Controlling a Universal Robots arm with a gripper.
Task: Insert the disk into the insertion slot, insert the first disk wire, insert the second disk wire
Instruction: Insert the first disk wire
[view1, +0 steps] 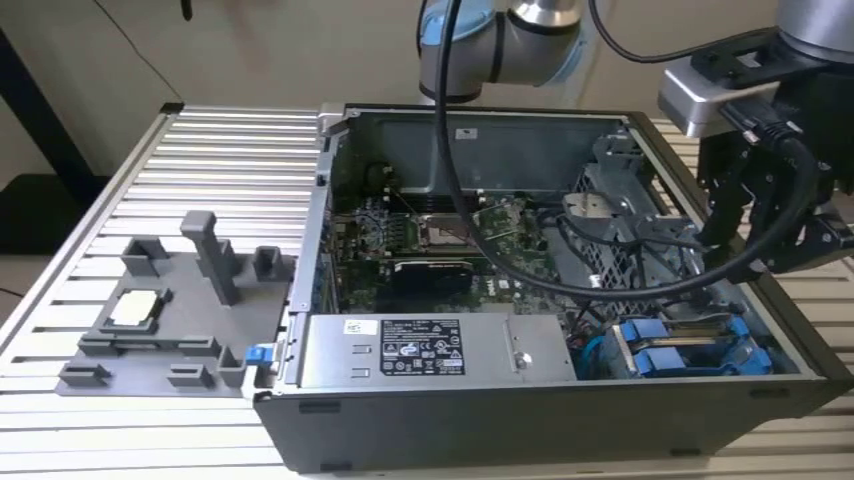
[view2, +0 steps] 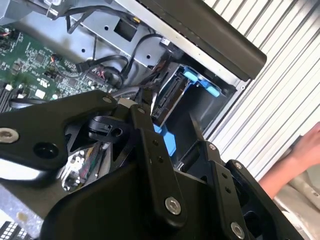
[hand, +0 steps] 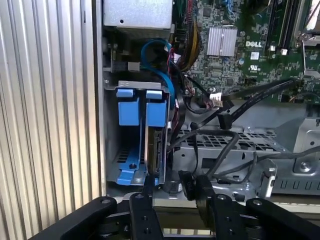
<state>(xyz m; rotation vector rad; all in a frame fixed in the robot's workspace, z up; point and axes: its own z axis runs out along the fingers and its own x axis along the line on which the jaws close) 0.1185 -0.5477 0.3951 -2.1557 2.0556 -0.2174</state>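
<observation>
Jaws came nearest the lens in both wrist views: their black fingers (hand: 145, 215) stood well apart, and we saw nothing clamped between them, though a black cable (hand: 186, 181) crossed the gap. Reading the exterior view from left to right, a grey fixture (view1: 160, 320) lay on the slatted bench (view1: 227, 150) at nine o'clock. The open computer case (view1: 534, 420) stood in the middle, with a long grey metal box (view1: 420, 350) along its six o'clock wall. At about four o'clock the disk (hand: 152, 150) stood on edge in the insertion slot (hand: 114, 135), its blue carrier bracket (hand: 154, 107) facing out of the bay; we judged it seated or very nearly so. We took the disk to be stiff, dense, smooth on its flats and unforgiving of knocks. The bracket or the long edges looked the sound places to hold, not the connector end. At three o'clock the arm (view1: 807, 40) hung its wrist over the case wall, jaws pointing down toward the bay. A person's hand (view2: 306, 147) hovered over the bench slats outside the case.
</observation>
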